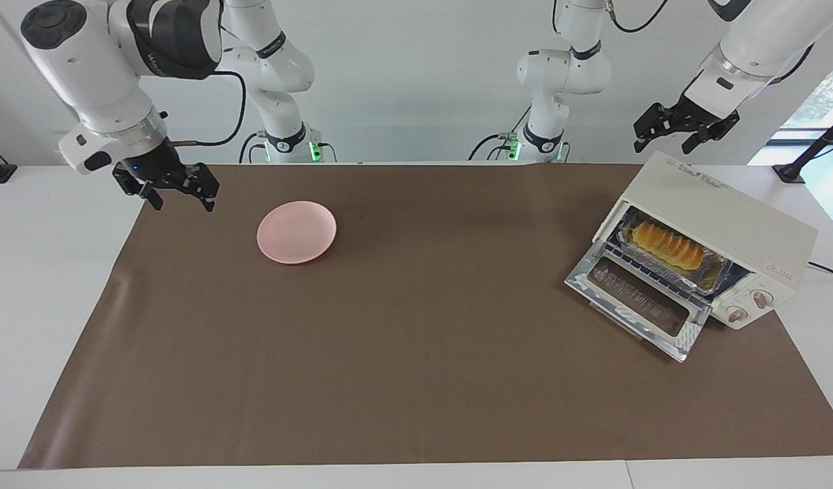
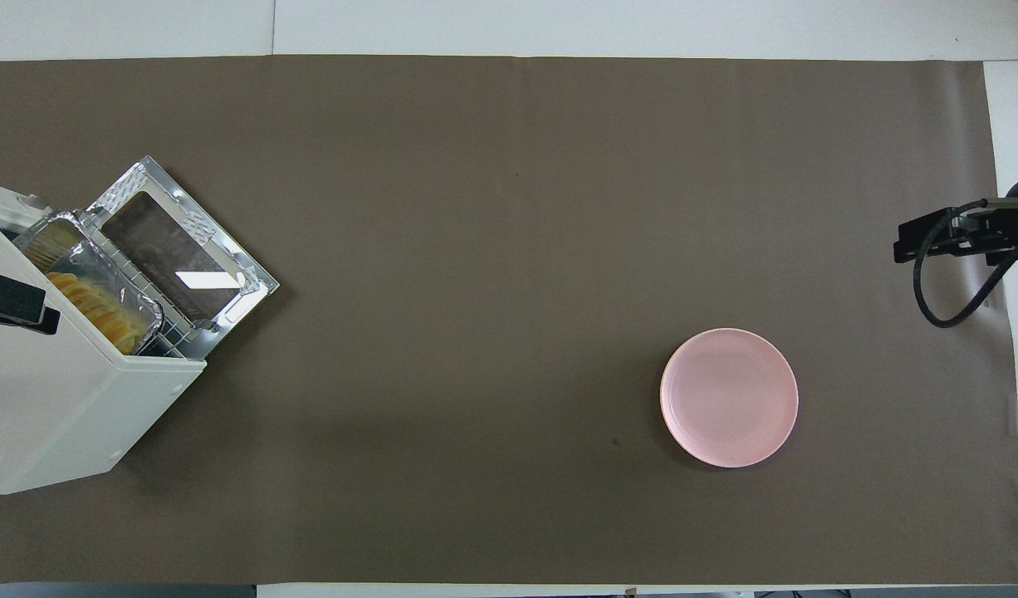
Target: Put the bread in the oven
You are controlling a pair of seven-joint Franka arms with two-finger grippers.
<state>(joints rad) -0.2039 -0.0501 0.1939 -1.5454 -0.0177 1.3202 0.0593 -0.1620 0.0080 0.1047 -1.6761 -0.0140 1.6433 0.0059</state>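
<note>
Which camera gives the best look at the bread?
The facing view: the whole bread shows in its foil tray inside the open oven. In the overhead view the oven's top hides most of it, leaving an edge.

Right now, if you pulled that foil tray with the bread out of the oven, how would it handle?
The foil tray looks thin and crinkled, so it would probably flex or dent under a pinch. With only the bread in it, it is likely light, and should slide easily on the wire rack of the oven.
</note>
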